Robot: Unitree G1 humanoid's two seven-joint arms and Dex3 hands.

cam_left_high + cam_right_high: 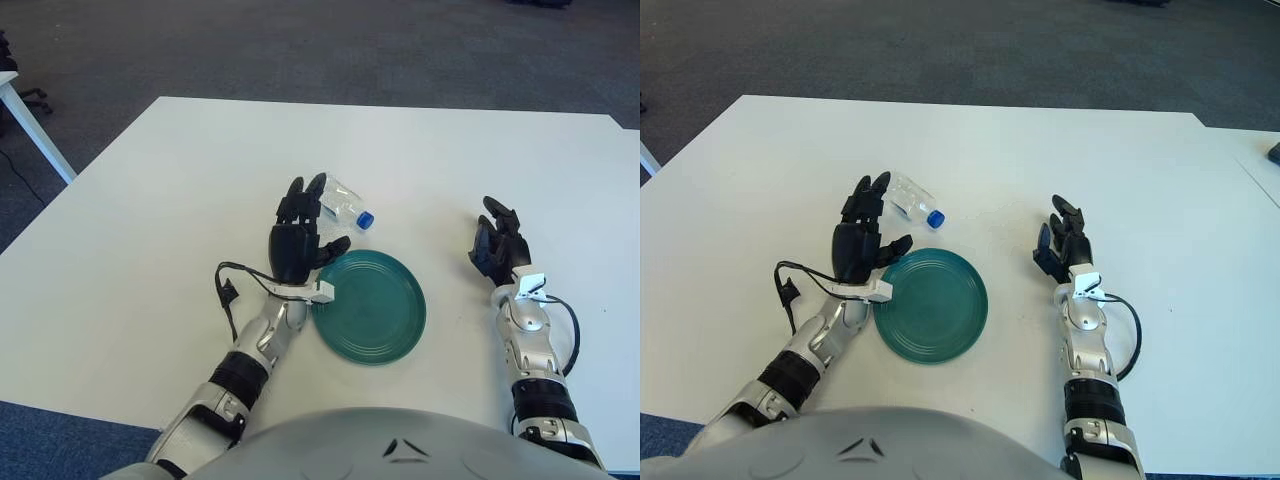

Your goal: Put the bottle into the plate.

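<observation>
A clear plastic bottle (341, 203) with a blue cap lies on its side on the white table, just beyond the green plate (370, 305). My left hand (300, 230) is raised with its fingers spread, right beside the bottle's left end and above the plate's left rim; it holds nothing. My right hand (499, 243) shows to the right of the plate, fingers relaxed and empty.
The white table (180, 190) reaches out on all sides; its far edge borders dark carpet. A black cable (228, 298) loops beside my left wrist. Another white table's corner (20, 100) shows at the far left.
</observation>
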